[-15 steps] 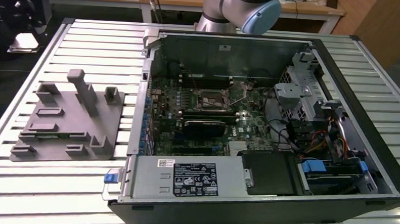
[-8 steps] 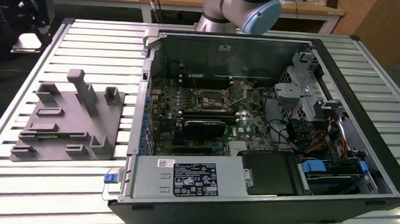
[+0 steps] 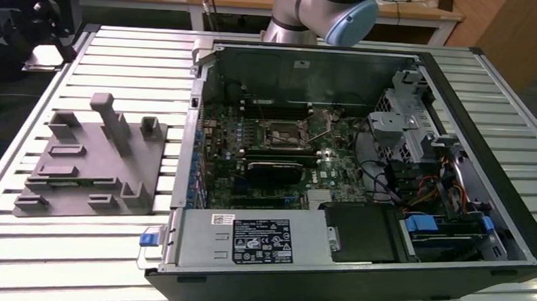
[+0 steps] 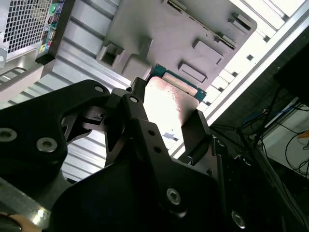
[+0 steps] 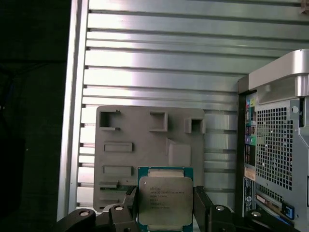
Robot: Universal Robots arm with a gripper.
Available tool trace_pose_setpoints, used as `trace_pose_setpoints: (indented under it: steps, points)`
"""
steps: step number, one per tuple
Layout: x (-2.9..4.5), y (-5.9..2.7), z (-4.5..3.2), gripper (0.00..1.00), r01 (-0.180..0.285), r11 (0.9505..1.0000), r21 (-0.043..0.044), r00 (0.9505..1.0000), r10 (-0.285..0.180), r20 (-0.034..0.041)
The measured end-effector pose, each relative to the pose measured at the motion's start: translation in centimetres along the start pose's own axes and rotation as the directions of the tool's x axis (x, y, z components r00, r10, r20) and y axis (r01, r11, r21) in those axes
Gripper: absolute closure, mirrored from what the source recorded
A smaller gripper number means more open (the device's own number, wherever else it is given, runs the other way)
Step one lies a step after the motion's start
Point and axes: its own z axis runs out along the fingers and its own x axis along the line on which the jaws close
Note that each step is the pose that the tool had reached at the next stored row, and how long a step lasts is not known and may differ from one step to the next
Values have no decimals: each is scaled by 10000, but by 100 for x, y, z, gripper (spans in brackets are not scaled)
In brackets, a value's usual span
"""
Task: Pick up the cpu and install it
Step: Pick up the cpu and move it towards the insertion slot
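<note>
Gripper (image 5: 164, 209) clamped on cpu (image 5: 165, 198), one finger on each opposite edge. In first wrist view chip hangs in air, well apart from grey tray (image 5: 145, 145).

Exterior view: tray on exterior view's left, socket (image 3: 287, 132) mid-frame inside open case (image 3: 485, 167).

Risk (judgement only): edge-only grip looks thin. Chip could tilt or slip, seat skewed in socket and bend contacts.
</note>
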Motion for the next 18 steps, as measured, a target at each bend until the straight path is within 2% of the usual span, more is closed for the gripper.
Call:
trace_pose_setpoints:
  steps: [18]
  points:
    - [-196,-6,3,45,0,10000,0,10000,0,0]
